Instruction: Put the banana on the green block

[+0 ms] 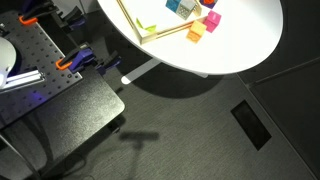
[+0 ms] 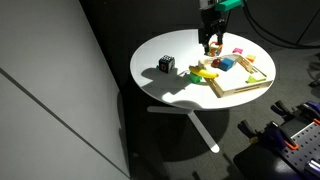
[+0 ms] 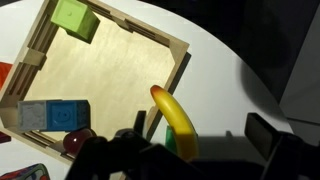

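Note:
The banana [image 3: 172, 118] is yellow with an orange tip. It lies just outside the wooden tray's [image 3: 170, 75] edge, resting on a small green block [image 3: 169, 141] that barely shows beneath it. In an exterior view the banana [image 2: 204, 72] lies to the left of the tray [image 2: 240, 88]. My gripper [image 3: 200, 135] is open, with its dark fingers on either side of the banana and a clear gap to the right finger. It also shows in an exterior view [image 2: 212, 45], hanging over the table. Another green cube [image 3: 75, 18] sits in the tray's far corner.
A blue block [image 3: 55, 115] and a red piece [image 3: 78, 140] sit in the tray. A black die [image 2: 166, 65] and a pink block [image 2: 238, 50] lie on the round white table [image 2: 160, 85]. Yellow and pink blocks [image 1: 196, 32] lie near the tray.

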Robot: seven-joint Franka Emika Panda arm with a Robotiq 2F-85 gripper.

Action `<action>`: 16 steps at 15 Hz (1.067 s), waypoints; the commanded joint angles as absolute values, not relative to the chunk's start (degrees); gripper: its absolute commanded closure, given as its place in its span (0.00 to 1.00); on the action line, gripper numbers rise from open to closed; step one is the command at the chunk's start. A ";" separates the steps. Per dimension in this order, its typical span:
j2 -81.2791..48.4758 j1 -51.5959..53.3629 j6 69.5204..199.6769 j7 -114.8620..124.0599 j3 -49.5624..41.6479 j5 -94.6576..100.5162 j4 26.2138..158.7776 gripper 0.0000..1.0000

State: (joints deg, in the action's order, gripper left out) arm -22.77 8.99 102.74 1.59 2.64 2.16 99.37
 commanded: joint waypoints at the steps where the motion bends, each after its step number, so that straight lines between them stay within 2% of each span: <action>1: -15.87 7.69 106.59 1.61 3.25 2.30 105.98 0.00; 10: -7.36 7.10 122.40 1.85 3.45 2.09 116.13 0.00; 16: -8.73 7.22 123.14 1.77 3.60 2.31 115.47 0.00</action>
State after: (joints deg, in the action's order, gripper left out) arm -8.72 8.04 123.27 1.66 2.74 2.15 115.57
